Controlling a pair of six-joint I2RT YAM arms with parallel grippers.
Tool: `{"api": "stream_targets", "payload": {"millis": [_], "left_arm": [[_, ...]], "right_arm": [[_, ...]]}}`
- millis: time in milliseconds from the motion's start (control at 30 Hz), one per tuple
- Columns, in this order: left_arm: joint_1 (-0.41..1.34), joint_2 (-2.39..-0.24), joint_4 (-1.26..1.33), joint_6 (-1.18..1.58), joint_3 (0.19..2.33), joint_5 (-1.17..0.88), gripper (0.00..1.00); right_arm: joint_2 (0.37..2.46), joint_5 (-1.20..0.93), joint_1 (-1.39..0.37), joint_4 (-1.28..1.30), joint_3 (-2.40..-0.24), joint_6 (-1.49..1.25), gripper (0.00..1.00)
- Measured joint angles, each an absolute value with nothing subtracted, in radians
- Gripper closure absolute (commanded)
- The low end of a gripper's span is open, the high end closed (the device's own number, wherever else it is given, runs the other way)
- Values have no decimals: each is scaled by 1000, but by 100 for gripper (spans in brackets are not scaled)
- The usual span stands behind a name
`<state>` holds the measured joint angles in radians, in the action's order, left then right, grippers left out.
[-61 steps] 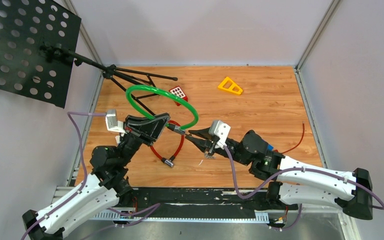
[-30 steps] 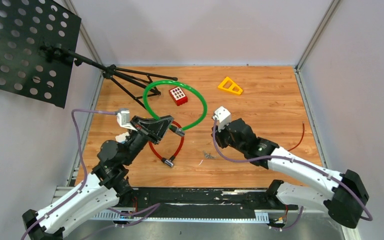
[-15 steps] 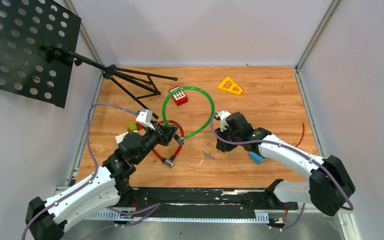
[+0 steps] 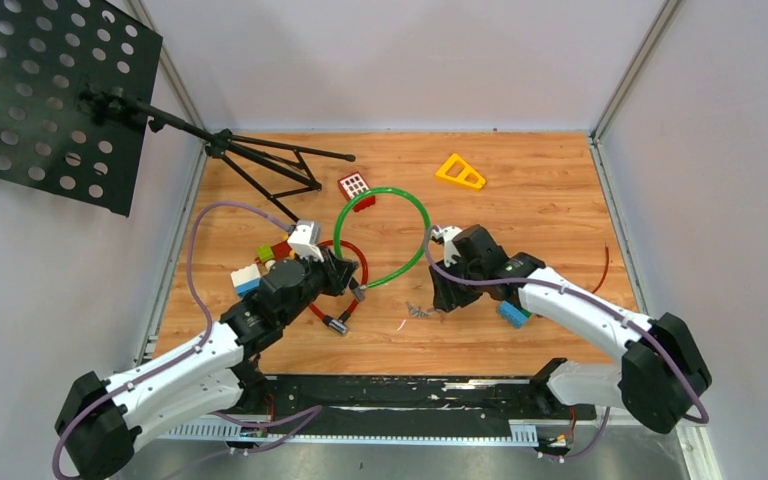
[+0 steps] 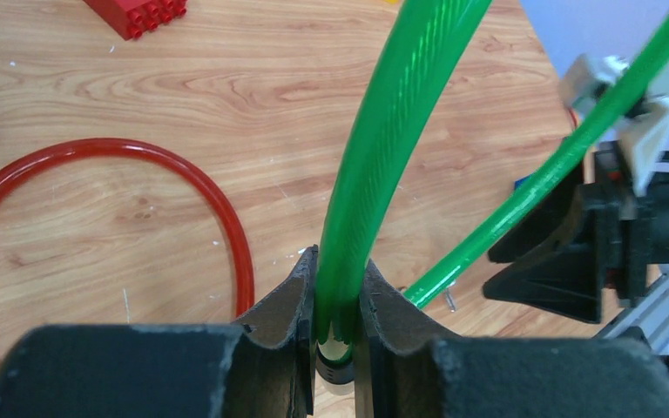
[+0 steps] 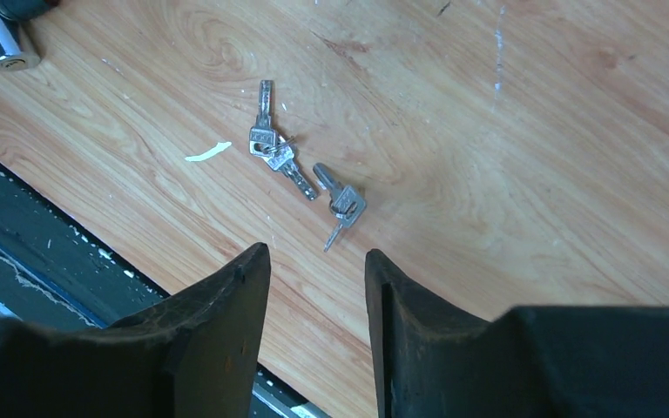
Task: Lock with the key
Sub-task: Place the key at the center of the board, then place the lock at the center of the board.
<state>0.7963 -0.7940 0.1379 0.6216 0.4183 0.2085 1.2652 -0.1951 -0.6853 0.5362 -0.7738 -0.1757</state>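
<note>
My left gripper [image 5: 338, 261] is shut on the green cable lock [image 5: 375, 148], close to its black end. The loop [image 4: 424, 222] stands up off the table and arcs toward the right arm. A bunch of small silver keys [image 6: 262, 138] lies flat on the wood [image 4: 418, 311]. The right gripper [image 6: 317, 252] hangs just above and on the near side of them, pointing down. It is open, nothing sits between its fingers, and it is apart from the keys. In the top view, this gripper [image 4: 438, 300] is right of the keys.
A red cable lock [image 5: 96, 146] lies under the left gripper, its silver end [image 6: 0, 43] left of the keys. A music stand [image 4: 60, 100] with tripod legs [image 4: 270, 165] stands back left. Red block [image 4: 355, 187], yellow triangle [image 4: 460, 171], blue block [image 4: 511, 314], red wire [image 4: 600, 280].
The left arm carried the green lock down. The right arm left the lock's end, swung down over the keys, and its jaws have widened.
</note>
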Motion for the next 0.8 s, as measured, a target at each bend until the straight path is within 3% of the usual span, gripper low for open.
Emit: {"api": "stream_targets", "payload": {"millis": [133, 500, 533, 567, 633, 800], "left_arm": [[796, -844, 139, 619, 417, 224, 100], [691, -1254, 222, 702, 427, 181, 100], [678, -1279, 233, 714, 437, 168, 96], [667, -1303, 244, 725, 448, 157, 84], [654, -1338, 261, 733, 469, 140, 70], [633, -1374, 279, 728, 484, 115, 43]], "right_arm": [[1170, -145, -686, 564, -776, -184, 53], [841, 63, -686, 591, -786, -239, 47], [824, 81, -686, 593, -786, -243, 46], [806, 106, -686, 595, -786, -247, 44], [792, 133, -686, 598, -786, -254, 41], [782, 200, -686, 632, -786, -270, 39]]}}
